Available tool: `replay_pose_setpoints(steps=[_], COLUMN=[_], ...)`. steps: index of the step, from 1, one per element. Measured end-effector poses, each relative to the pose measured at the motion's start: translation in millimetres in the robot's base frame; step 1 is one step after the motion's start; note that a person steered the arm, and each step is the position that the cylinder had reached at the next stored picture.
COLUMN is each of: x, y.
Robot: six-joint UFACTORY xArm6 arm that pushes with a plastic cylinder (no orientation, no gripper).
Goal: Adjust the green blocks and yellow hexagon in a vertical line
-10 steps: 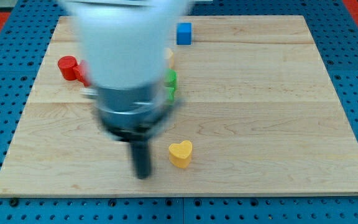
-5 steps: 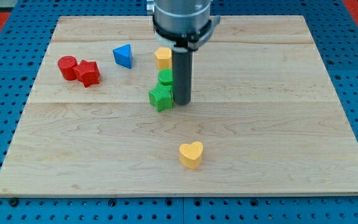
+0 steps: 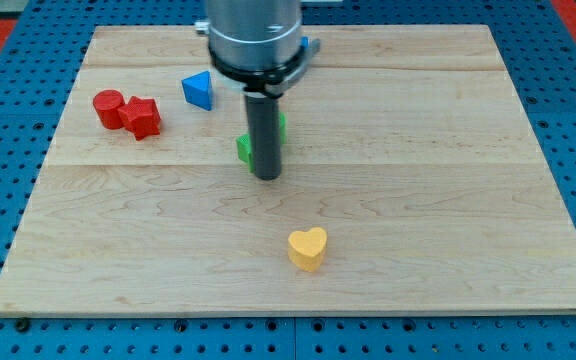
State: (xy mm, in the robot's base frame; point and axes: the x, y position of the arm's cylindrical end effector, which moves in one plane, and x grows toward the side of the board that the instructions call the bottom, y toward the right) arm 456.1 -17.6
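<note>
My tip [image 3: 266, 176] rests on the board near its middle, right in front of the green blocks. One green block [image 3: 243, 148] shows at the rod's left side and a sliver of the other green block [image 3: 282, 126] at its right; their shapes are hidden by the rod. The yellow hexagon does not show; the arm covers where it stood. A yellow heart [image 3: 307, 248] lies below and to the right of the tip.
A red cylinder [image 3: 108, 107] and a red star-like block [image 3: 142, 117] sit at the view's left. A blue triangle [image 3: 198, 89] lies up left of the rod. A blue block's edge [image 3: 308, 45] peeks out beside the arm at the top.
The rod has moved from the right side of the green blocks to just in front of them, a little left and down. It now hides the yellow hexagon and most of the green blocks.
</note>
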Motion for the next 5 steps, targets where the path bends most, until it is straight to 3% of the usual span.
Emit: replay_pose_setpoints(steps=[1,2,4,5], x=[-32,-27,-194,-188], y=[6,38,38,-9])
